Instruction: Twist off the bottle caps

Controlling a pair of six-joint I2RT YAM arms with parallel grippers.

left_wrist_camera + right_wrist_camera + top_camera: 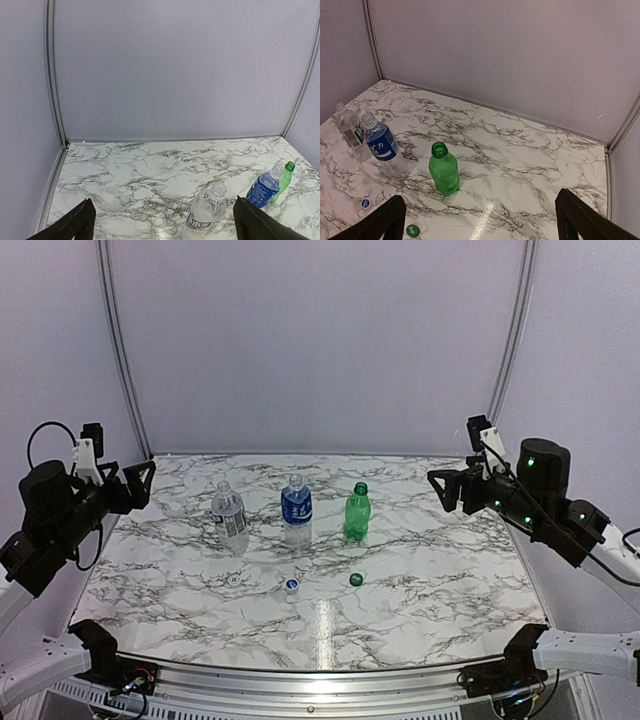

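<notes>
Three bottles stand upright in a row mid-table: a clear one with a white label (229,515) (205,215) (349,127), a clear one with a blue label (296,508) (264,189) (381,145), and a green one (357,512) (285,177) (443,170). All three mouths are bare. The bottle caps lie loose in front of them: whitish-clear (235,580) (343,177), blue (291,585) (365,203), green (356,580) (412,230). My left gripper (140,483) (163,200) hangs open above the table's left edge. My right gripper (447,490) (481,195) hangs open above the right edge. Neither touches anything.
The marble table (430,570) is closed in by pale walls at the back and sides, with metal frame posts (122,360) in the back corners. A metal rail (320,680) runs along the near edge between the arm bases.
</notes>
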